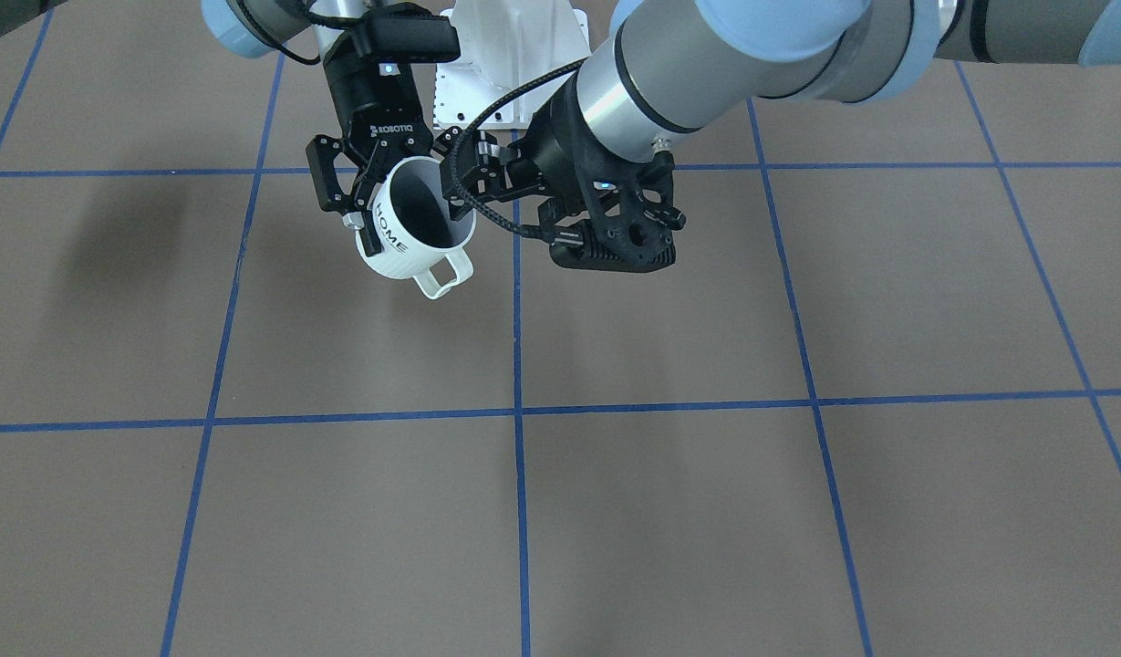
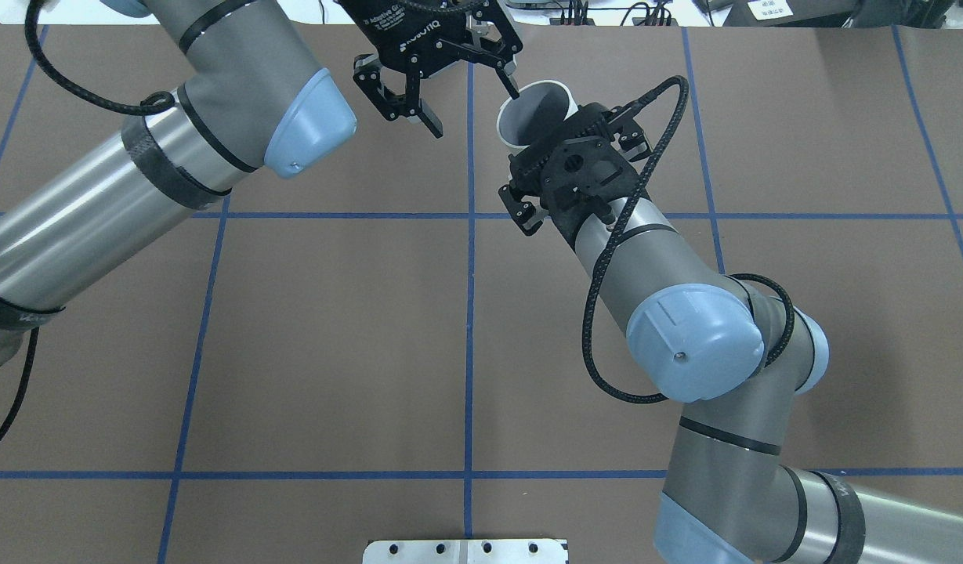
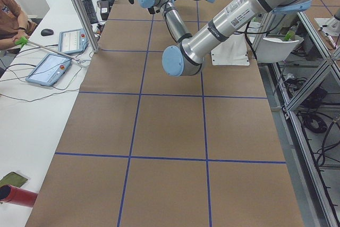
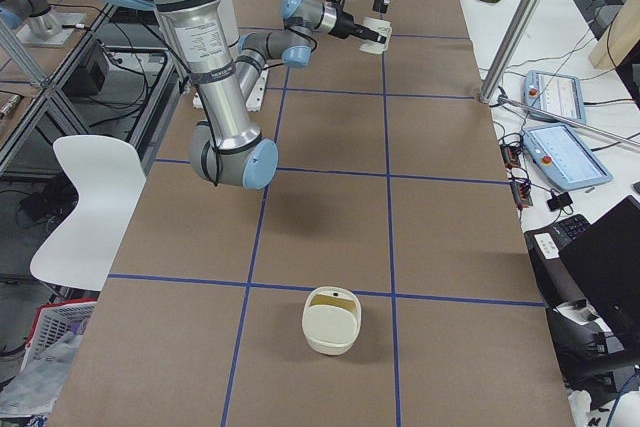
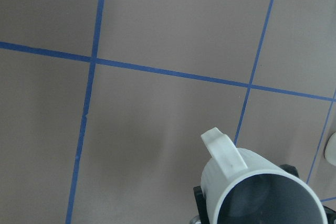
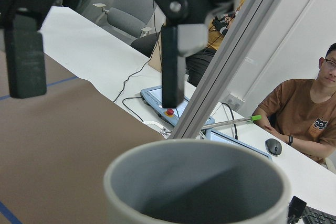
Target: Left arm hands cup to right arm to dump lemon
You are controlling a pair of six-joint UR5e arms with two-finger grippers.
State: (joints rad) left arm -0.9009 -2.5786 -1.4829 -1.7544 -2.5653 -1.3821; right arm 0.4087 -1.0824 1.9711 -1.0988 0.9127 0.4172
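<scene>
The right gripper is mostly hidden in the overhead view behind its wrist's black bracket; the front view shows its fingers closed on the rim of the cup, on the side away from the "HOME" lettering; the lemon cannot be made out in any view; the cup's grey inside shows only in part, its floor shadowed or cut off, so what it holds cannot be told; toward the robot's right end of the table, well apart from the cup, stands a cream bowl with something dull yellow-brown in it, too small to name; the cup hangs aloft above the table, just to the robot's right of the middle blue line in the overhead view, carried by the right arm with the braided cable; its mouth faces upward and its axis stands roughly upright, how far tilted I cannot tell; its squarish handle points toward the operators' side, away from the robot's base; the left gripper, marked "ROBOTIQ", points down from the left arm with fingers spread wide, grasping nothing; one finger sits right at the cup's rim, touching or not I cannot tell; the other is clear of the cup
</scene>
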